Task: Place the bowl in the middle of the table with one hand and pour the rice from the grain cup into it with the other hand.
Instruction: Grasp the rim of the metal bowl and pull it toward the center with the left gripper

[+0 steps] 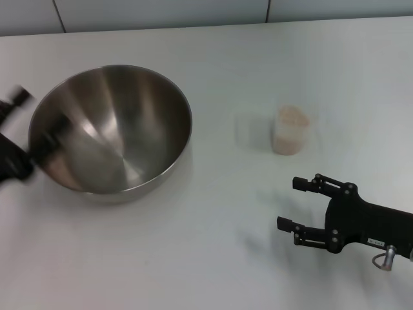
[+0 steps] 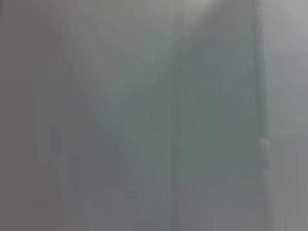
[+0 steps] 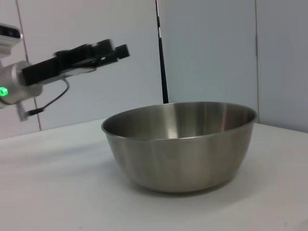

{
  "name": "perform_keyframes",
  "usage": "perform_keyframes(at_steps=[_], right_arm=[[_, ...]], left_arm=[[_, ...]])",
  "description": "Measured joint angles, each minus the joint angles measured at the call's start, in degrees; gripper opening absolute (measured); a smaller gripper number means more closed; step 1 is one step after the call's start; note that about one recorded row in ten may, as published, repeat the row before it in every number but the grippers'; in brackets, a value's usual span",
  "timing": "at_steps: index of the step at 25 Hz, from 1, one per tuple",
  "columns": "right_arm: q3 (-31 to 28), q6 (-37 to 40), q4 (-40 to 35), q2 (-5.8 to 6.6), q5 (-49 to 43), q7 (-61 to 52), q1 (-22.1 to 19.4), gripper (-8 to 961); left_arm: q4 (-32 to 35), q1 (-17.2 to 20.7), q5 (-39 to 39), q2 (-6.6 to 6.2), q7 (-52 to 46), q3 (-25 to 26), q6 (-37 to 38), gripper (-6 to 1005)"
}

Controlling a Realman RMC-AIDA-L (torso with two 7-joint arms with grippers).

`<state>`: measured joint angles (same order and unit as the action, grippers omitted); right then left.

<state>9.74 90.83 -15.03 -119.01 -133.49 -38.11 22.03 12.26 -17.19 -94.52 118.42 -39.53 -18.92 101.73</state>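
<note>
The steel bowl [image 1: 111,132] stands empty on the white table [image 1: 206,252], left of centre; the right wrist view shows the bowl [image 3: 179,149] resting flat. My left gripper [image 1: 16,129] is at the bowl's left rim, blurred, its fingers spread open. From the right wrist it appears as the left gripper [image 3: 108,52], raised above and behind the rim, not touching it. The grain cup [image 1: 290,130], with pale rice [image 1: 293,119] in it, stands to the right. My right gripper [image 1: 290,203] hovers open and empty, nearer me than the cup.
The table's far edge meets a pale panelled wall [image 1: 193,13]. Bare tabletop lies between the bowl and the cup. The left wrist view shows only a blurred grey surface.
</note>
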Motion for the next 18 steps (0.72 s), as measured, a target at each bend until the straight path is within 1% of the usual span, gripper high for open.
perform_keyframes(at_steps=[1,2,4,5,6,9,10,13,18], right_arm=[[0.0,0.0,0.1,0.0,0.1,0.3,0.0,817],[0.0,0.0,0.2,-0.01,0.1,0.7,0.0,816],[0.0,0.0,0.4,-0.05,0.4,1.9,0.0,816],[0.0,0.0,0.6,-0.06,0.6,2.3,-0.1,816],[0.0,0.0,0.7,-0.06,0.8,2.6,-0.1,816],[0.0,0.0,0.9,-0.08,0.9,2.8,0.0,816],[0.0,0.1,0.9,-0.08,0.9,2.8,0.0,817],[-0.1,0.1,0.9,-0.09,1.0,2.8,0.1,817],[-0.1,0.0,0.9,-0.09,1.5,2.8,0.3,817]], left_arm=[[-0.8,-1.0,0.0,0.0,-0.3,4.8,-1.7,804],[-0.9,-1.2,0.0,-0.01,-0.3,5.8,-2.2,803],[-1.6,-2.5,0.0,-0.04,-0.3,10.8,-5.1,802],[-1.6,-2.5,0.0,-0.04,-0.3,10.8,-5.1,802],[-1.6,-3.8,0.0,-0.05,-0.2,13.0,-8.3,801],[-1.5,-4.5,0.0,-0.07,-0.4,13.6,-9.9,799],[-1.3,-5.4,0.0,-0.13,-0.8,14.4,-12.0,799],[-1.1,-6.0,0.0,-0.13,-1.3,14.8,-12.7,797],[1.0,-7.2,-0.1,-0.22,-5.2,14.5,-14.2,794]])
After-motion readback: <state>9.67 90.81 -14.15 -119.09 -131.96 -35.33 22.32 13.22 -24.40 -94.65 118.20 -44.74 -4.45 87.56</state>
